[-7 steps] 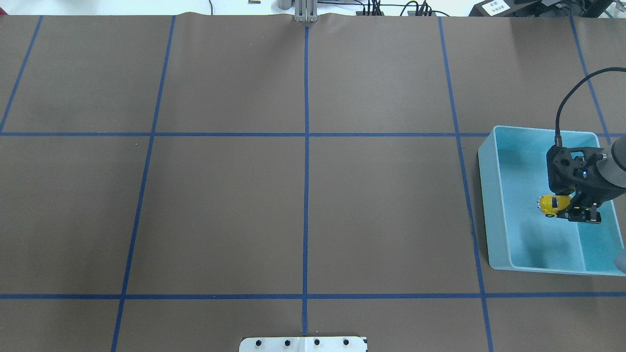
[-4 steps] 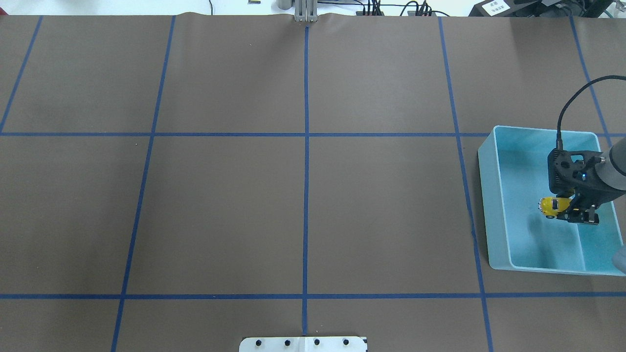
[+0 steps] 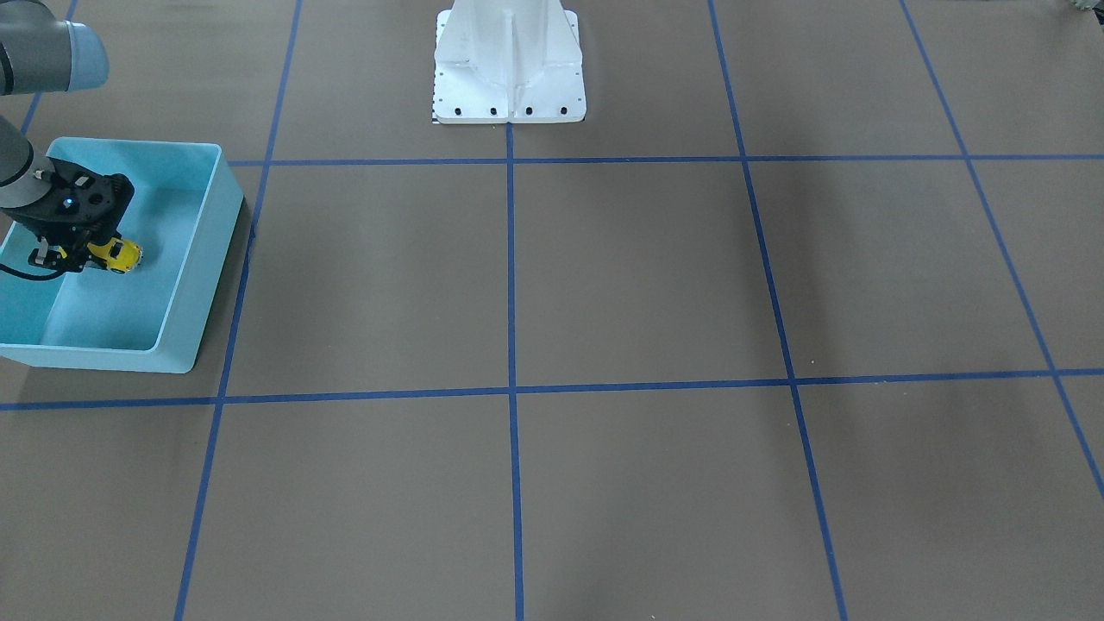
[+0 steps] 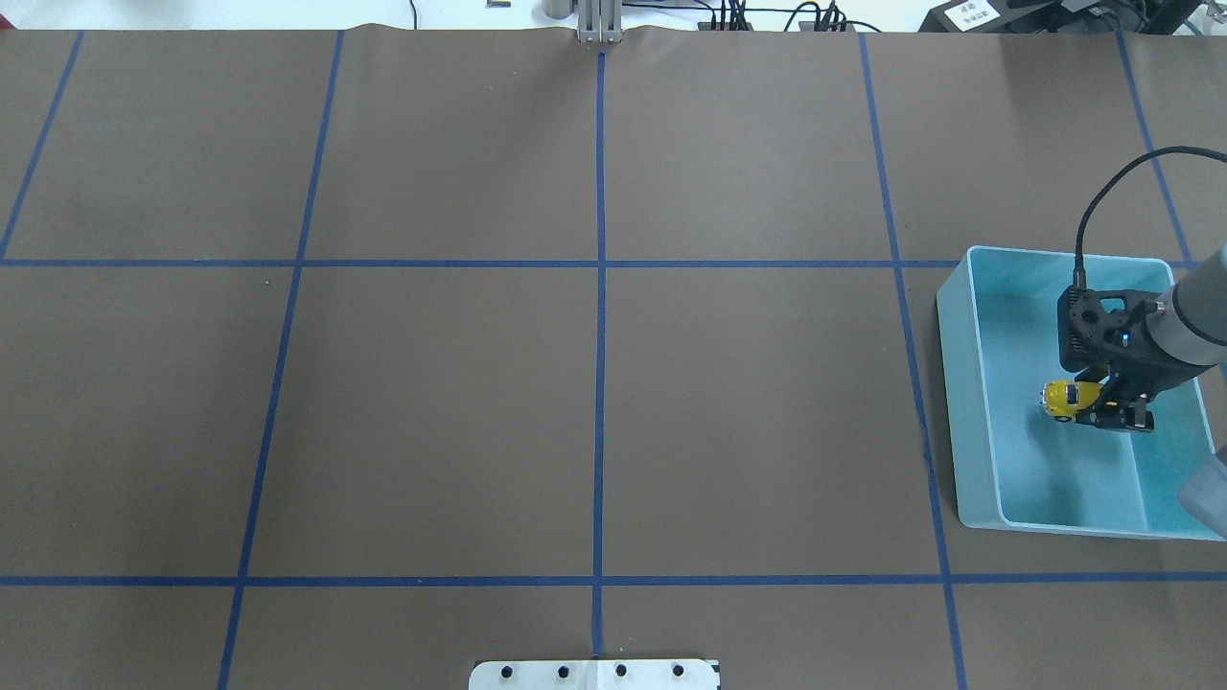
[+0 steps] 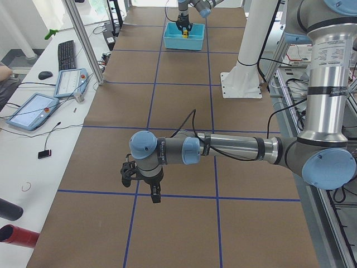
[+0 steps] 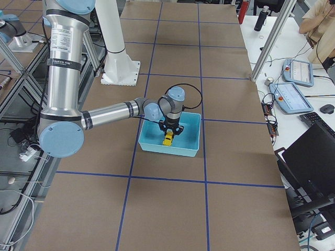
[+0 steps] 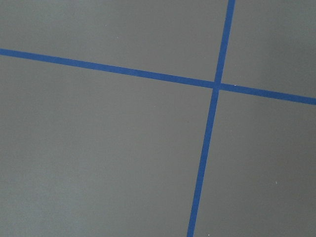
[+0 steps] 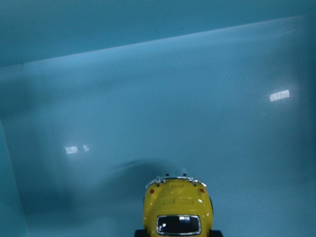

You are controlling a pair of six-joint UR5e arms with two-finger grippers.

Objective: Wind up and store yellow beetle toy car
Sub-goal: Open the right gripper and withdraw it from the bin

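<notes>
brown table (image 4: 431, 383) with a blue tape grid holds a light blue plastic bin (image 4: 961, 412); left gripper (image 5: 142, 181) hangs well apart, spread open; right gripper (image 4: 1102, 410) inside the bin pinches the tiny glossy yellow beetle toy car (image 4: 1060, 395)

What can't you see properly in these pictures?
- Yellow car: its near half is cut off by the right wrist view's bottom edge; whether it touches the bin floor is unclear.
- Left gripper: only in the exterior left view, though it is open.
</notes>
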